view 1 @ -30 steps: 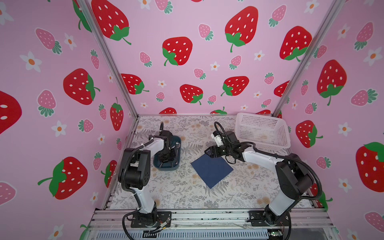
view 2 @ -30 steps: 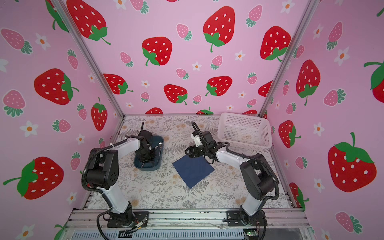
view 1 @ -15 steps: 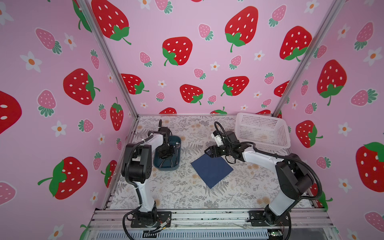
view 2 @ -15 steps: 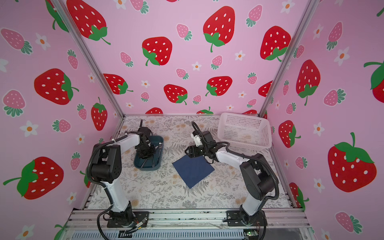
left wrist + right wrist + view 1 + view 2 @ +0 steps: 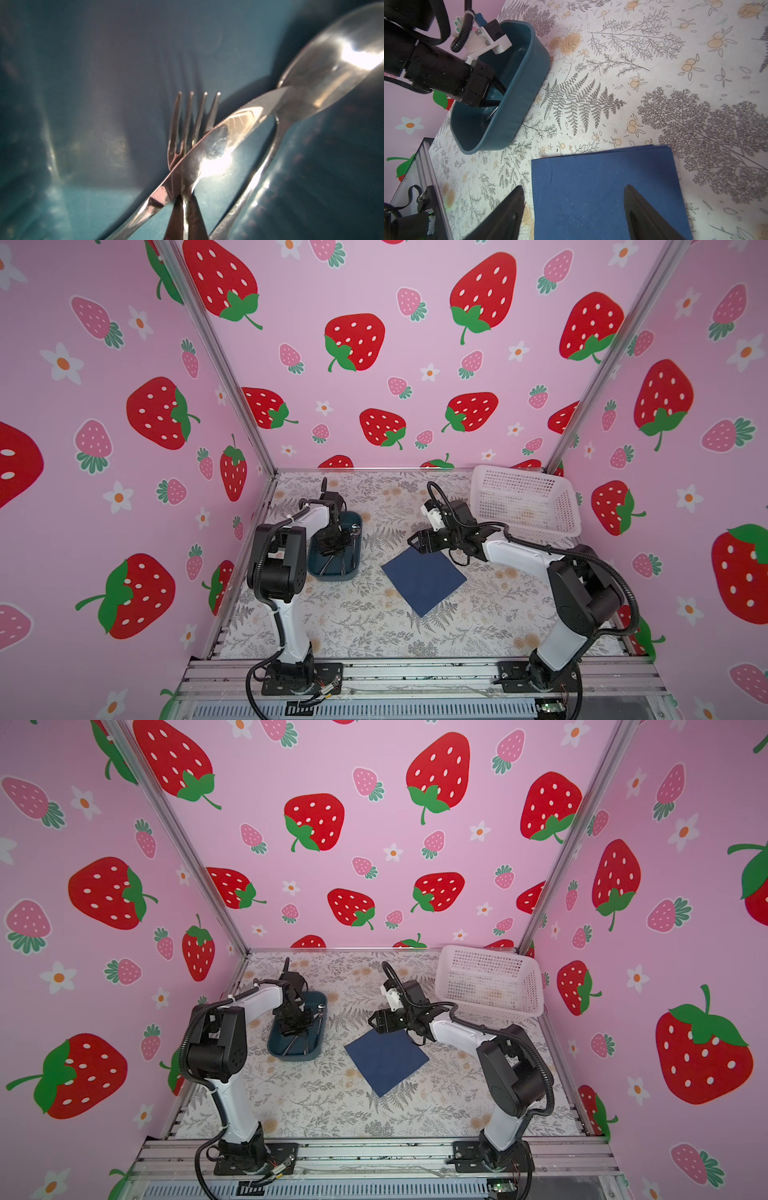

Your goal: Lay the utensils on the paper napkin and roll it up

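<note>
A fork, a knife and a spoon, all glossy silver-grey and slender, lie together inside the dark teal tub on the left side of the floral table. In the left wrist view the fork's four tines point straight away from the camera and its handle runs back toward the lens. The knife lies slantwise over the fork's neck, and its serrated blade tip rests on the spoon where bowl meets handle. In both top views the spoon's bowl sits at the tub's far end, so the pieces run roughly along the tub's length. The left gripper reaches down into the tub with its jaws closed; its fingertips are hidden, so I cannot tell what they pinch. The napkin, a plain matte navy square, lies flat mid-table, well apart from the tub. It is turned like a diamond, one corner toward the back and the opposite one toward the front rail. The right gripper hangs over its far corner, jaws spread wide and holding nothing.
</note>
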Tool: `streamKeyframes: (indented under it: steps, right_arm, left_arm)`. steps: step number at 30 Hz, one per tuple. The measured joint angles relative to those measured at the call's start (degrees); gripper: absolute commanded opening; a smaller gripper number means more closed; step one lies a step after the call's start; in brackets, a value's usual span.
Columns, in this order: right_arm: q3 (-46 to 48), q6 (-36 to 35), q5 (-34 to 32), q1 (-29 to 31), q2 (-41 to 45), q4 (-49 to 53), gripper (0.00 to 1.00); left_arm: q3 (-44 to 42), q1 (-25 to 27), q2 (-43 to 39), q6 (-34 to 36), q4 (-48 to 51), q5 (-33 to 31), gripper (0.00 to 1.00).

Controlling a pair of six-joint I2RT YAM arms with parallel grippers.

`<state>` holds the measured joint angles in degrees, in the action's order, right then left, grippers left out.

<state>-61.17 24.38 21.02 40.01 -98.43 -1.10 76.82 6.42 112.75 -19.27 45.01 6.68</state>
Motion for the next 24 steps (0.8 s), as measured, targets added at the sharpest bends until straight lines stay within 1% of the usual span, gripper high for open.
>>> streamKeyframes:
  steps: [3, 7, 11, 14, 17, 24]
  right_arm:
    - [-0.2, 0.0, 0.0, 0.0, 0.0, 0.0, 0.77]
    - [-0.5, 0.0, 0.0, 0.0, 0.0, 0.0, 0.77]
    - [-0.6, 0.1, 0.0, 0.0, 0.0, -0.1, 0.77]
    - [-0.6, 0.1, 0.0, 0.0, 0.0, -0.1, 0.77]
    - [-0.6, 0.3, 0.0, 0.0, 0.0, -0.1, 0.77]
    - [-0.6, 0.7, -0.1, 0.0, 0.0, -0.1, 0.77]
  left_arm:
    - [0.0, -0.3, -0.1, 0.0, 0.0, 1.8, 0.0]
    - [-0.9, -2.1, -0.6, -0.4, -1.1, 7.9, 0.0]
    - [-2.1, -6.3, -1.2, -1.1, -2.5, 16.2, 0.0]
    - [-2.8, -9.2, -2.1, -2.0, -3.5, 20.7, 0.0]
    - [-2.8, -10.3, -3.0, -2.2, -4.1, 23.1, 0.0]
    - [-4.3, -10.7, -5.4, -3.2, -5.7, 27.5, 0.0]
